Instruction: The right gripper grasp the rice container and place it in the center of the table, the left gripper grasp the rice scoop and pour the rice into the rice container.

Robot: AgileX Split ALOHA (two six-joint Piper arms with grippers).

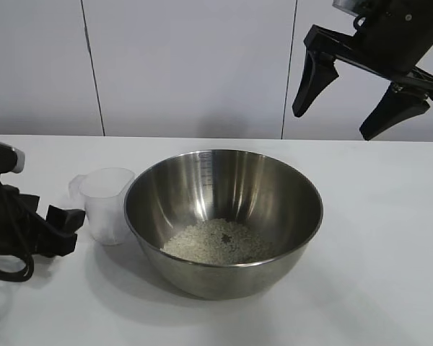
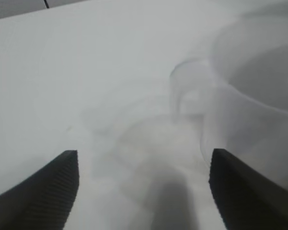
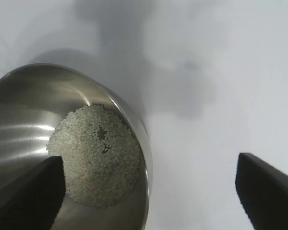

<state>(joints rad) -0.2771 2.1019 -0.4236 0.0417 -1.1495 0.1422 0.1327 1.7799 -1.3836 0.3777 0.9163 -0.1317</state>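
Note:
The rice container (image 1: 175, 189), a large shiny steel bowl, stands mid-table with a loose pile of rice (image 1: 216, 241) in its bottom. In the right wrist view the rice container (image 3: 24, 110) and the rice (image 3: 96, 158) lie below. The rice scoop (image 1: 107, 204), a small translucent cup, stands upright and looks empty, touching or nearly touching the bowl's left side. My left gripper (image 1: 65, 229) sits low just left of the scoop, open, holding nothing. In the left wrist view the scoop (image 2: 240, 120) is a blur ahead of the left gripper (image 2: 144, 191). My right gripper (image 1: 332, 124) hangs open high above the bowl's right rear, seen as (image 3: 149, 191).
The white table (image 1: 375, 216) stretches bare to the right of and in front of the bowl. A white panelled wall (image 1: 187, 65) closes the back. The left arm's cables (image 1: 7, 252) lie at the table's left edge.

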